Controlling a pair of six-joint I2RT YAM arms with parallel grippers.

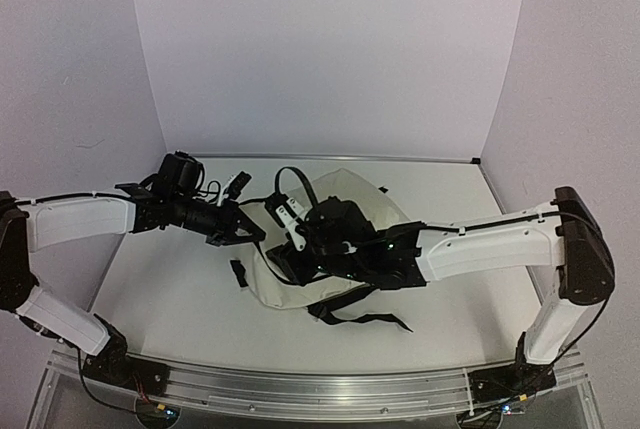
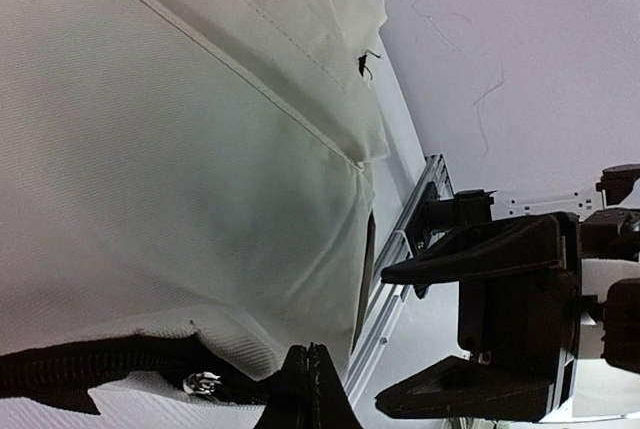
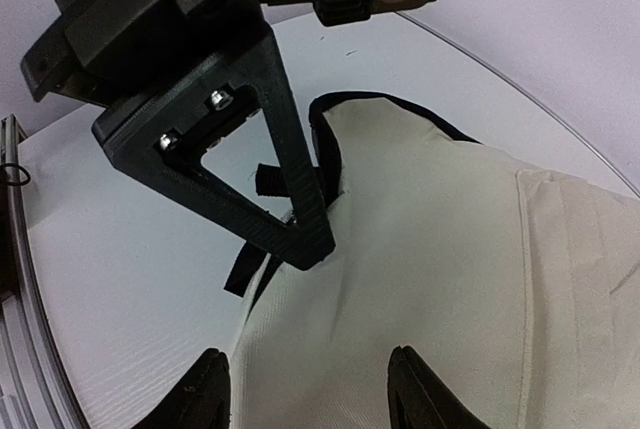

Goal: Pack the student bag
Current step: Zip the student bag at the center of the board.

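Observation:
The student bag (image 1: 362, 199), cream with black trim, lies flat in the middle of the table. It fills about half of the left wrist view (image 2: 180, 169) and of the right wrist view (image 3: 450, 249). My left gripper (image 1: 250, 233) is shut on the bag's left edge beside the black zipper trim (image 2: 80, 369) and a metal zipper pull (image 2: 200, 382); it shows in its own view (image 2: 310, 389) and in the right wrist view (image 3: 310, 244). My right gripper (image 1: 292, 229) is open just above the cream fabric, close to the right of the left gripper (image 3: 310, 389) (image 2: 385, 341).
Black straps (image 1: 360, 314) trail from the bag toward the near edge. A black handle loop (image 1: 290, 181) stands up at the bag's far side. An aluminium rail (image 1: 320, 389) runs along the table's near edge. Lilac walls close the back and sides.

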